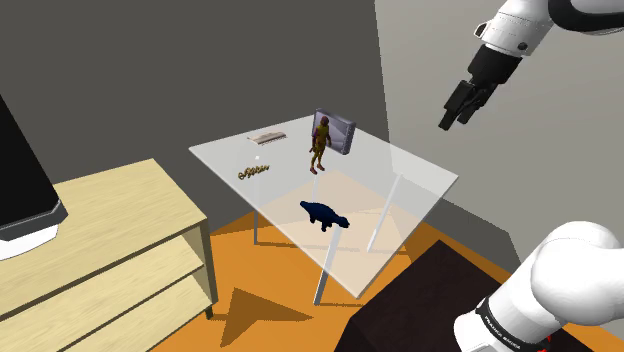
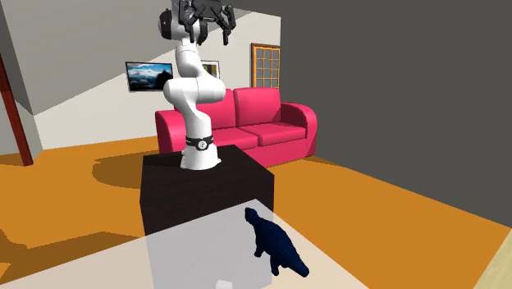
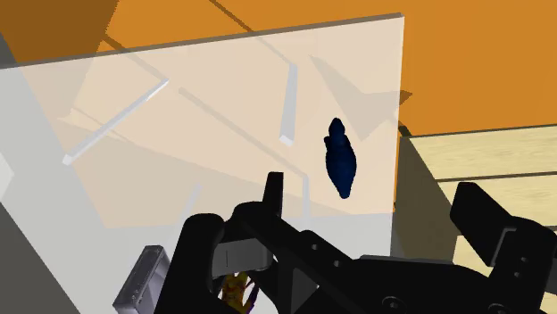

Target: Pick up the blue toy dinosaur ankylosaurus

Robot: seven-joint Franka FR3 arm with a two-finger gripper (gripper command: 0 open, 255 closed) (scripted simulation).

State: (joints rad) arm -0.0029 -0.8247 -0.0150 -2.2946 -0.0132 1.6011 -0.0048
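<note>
1. Here, gripper (image 1: 455,105) spread, empty, well clear of glass table (image 1: 410,175);
2. blue ankylosaurus (image 1: 324,214) lies at its 8 o'clock in the shoulder view, near the table's edge;
3. best descend centred, straddling the narrow body.

Dark blue toy ankylosaurus (image 1: 324,214) upright on its feet on the glass table (image 1: 420,170), near one edge.

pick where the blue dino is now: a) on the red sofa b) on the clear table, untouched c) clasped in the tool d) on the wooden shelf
B: the dino sits on the table, and the open tool hangs high above, apart from it.
</note>
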